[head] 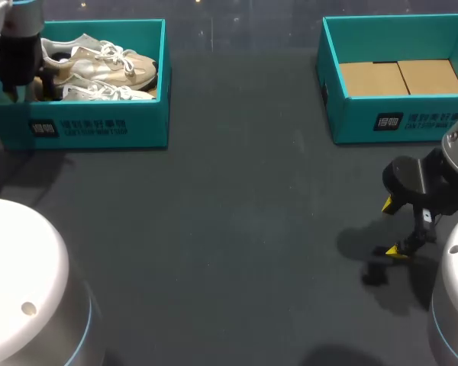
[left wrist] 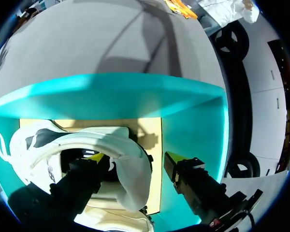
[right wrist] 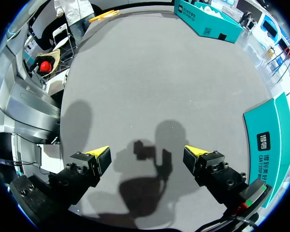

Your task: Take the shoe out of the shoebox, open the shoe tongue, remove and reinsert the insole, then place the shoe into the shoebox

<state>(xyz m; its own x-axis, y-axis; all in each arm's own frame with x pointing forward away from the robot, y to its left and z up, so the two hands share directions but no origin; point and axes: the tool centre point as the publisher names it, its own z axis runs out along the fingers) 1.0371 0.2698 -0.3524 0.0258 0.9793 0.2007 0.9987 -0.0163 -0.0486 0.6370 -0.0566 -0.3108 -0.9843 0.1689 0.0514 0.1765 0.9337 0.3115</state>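
Left gripper (left wrist: 133, 158) in teal cardboard shoebox (head: 99, 126), fingers apart astride heel of white-and-beige laced sneaker (left wrist: 130, 169), 1 inside, right gripper (right wrist: 146, 153) wide open, empty, above dark table (head: 237, 229).

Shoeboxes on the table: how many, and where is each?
2: left shoebox at the far left, holding shoes; right shoebox at the far right, without shoes.

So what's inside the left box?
Two pale shoes with white laces, and the left gripper, one finger inside a shoe. The shoes cover most of the cardboard floor.
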